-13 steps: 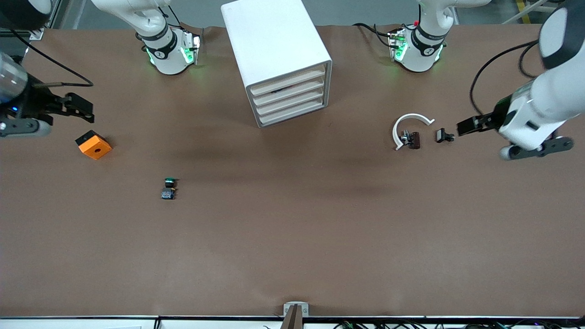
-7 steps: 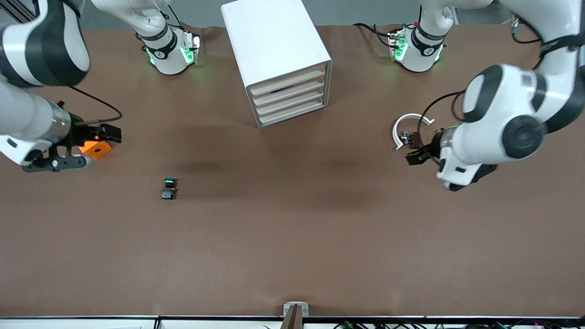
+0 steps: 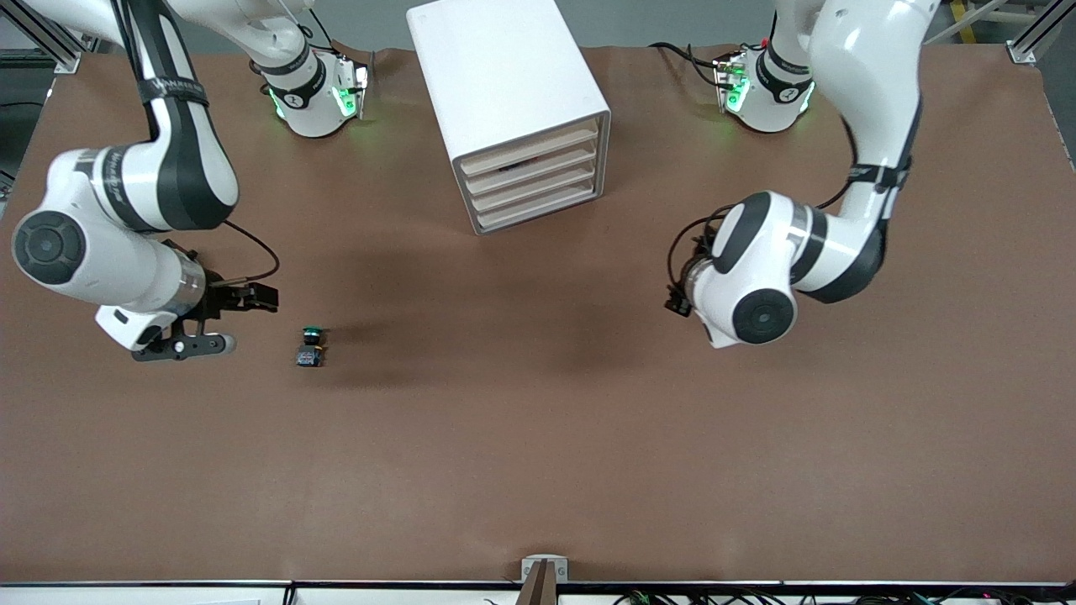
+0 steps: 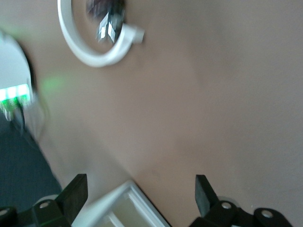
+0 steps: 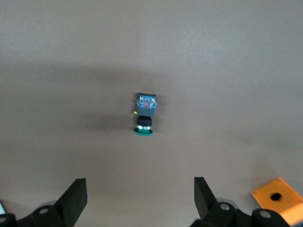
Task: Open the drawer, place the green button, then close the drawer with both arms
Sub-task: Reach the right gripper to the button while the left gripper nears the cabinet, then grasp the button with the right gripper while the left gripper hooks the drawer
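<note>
Beside my right jaws (image 3: 267,297), spread wide and newly swung inward: button (image 3: 310,345), lying loose on surface (image 3: 538,437). Left jaws (image 4: 140,191), spread, now approaching cabinet (image 3: 513,109); drawers all shut.

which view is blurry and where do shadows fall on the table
Left wrist view: motion-smeared, the white curved plastic arc soft-edged. Right wrist view: sharper, the small green-capped push-button crisp with a faint shadow beside it. Front view: sharp, with broad soft arm shadows on the brown table in front of the boxy white cabinet.
</note>
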